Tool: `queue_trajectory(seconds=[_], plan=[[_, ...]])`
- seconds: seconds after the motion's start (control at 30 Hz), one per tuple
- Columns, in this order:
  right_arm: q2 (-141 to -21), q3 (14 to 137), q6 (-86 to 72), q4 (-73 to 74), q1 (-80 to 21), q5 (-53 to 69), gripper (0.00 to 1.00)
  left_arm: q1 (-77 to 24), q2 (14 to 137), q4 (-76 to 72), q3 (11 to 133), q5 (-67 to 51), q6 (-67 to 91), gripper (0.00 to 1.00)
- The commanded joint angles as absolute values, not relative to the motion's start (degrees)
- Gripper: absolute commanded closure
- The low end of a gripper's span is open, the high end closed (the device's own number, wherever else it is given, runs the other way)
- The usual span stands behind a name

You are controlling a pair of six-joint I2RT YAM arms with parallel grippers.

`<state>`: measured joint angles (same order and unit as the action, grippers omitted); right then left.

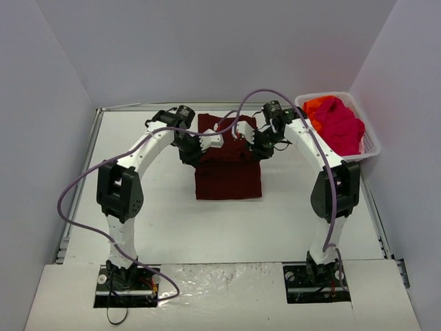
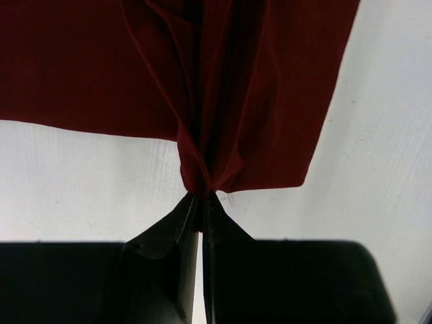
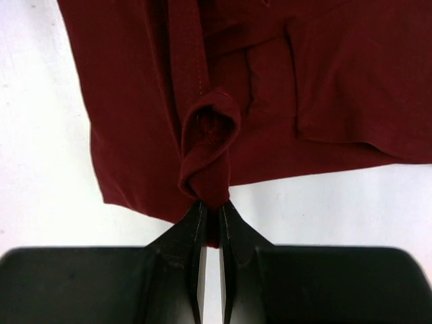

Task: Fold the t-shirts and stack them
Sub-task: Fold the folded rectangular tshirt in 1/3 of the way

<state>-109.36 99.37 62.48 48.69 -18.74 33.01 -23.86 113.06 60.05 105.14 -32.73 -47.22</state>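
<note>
Item in hand: one dark maroon cloth t-shirt (image 1: 227, 178). It lies roughly flat on the white table (image 1: 172, 221), midway between the two arms, with its far part bunched up under the grippers.

Left gripper (image 2: 201, 197): jaws pressed together on a gathered pinch of the maroon cloth, and pleats fan upward from the tips.

Right gripper (image 3: 210, 206): jaws likewise clamped, here on a rolled loop of stitched hem.

Step, as I judge it: the fold of the first shirt is under way. Both side edges are pinched, about midway along. Stacking has not begun.

Next move calls for: both grippers opening over the far part of the shirt, to let go of the cloth.

Count:
- maroon shirts on the table: one
- white plastic lattice basket (image 1: 373, 147), far right: one
- bright pink cloth shirt (image 1: 342, 125) in the basket: one seen
- orange cloth shirt (image 1: 315, 105) in the basket: one seen (anything beneath them is hidden)
- arms: two, with two grippers
- folded stacks: none
</note>
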Motion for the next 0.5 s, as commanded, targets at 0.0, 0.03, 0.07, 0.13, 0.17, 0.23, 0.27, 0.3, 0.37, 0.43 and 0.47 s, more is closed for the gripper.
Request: queue_trajectory(seconds=[0.0,0.03,0.07,0.13,0.17,0.23,0.27,0.3,0.37,0.43,0.47], plan=[[-111.79,101.69,61.61,49.57,-17.58,30.76,1.00,-23.82,113.37,58.01,108.98,-31.82,-48.78,0.98],[-112.67,101.78,61.79,49.48,-17.40,30.76,1.00,-23.73,114.25,57.75,109.42,-31.73,-48.61,0.98],[-113.11,101.86,61.96,49.48,-17.05,30.76,1.00,-23.73,114.69,57.57,110.38,-31.64,-48.60,0.98],[-114.16,102.04,62.22,49.39,-16.79,30.85,1.00,-23.73,116.18,57.04,111.35,-31.29,-48.60,0.98],[-114.52,102.22,62.31,49.31,-16.44,30.85,1.00,-23.73,116.71,56.78,112.40,-31.20,-48.69,0.98],[-115.74,102.66,62.40,49.13,-16.00,31.20,1.00,-23.64,118.20,56.69,114.07,-30.77,-48.69,0.98],[-116.10,102.92,62.49,49.04,-15.91,31.20,1.00,-23.64,118.65,56.43,114.52,-30.59,-48.52,0.98],[-116.45,103.09,62.49,48.96,-15.82,31.29,1.00,-23.64,119.00,56.16,114.78,-30.50,-48.34,0.98],[-117.59,103.53,62.23,48.08,-15.47,31.64,1.00,-23.64,119.79,55.64,115.22,-29.98,-48.25,0.98],[-118.82,103.80,61.79,47.20,-14.94,31.99,1.00,-23.64,120.14,54.58,115.05,-29.53,-47.38,0.98],[-119.18,103.89,61.35,46.85,-14.85,32.08,1.00,-23.64,120.15,53.88,114.96,-29.44,-47.37,0.98]])
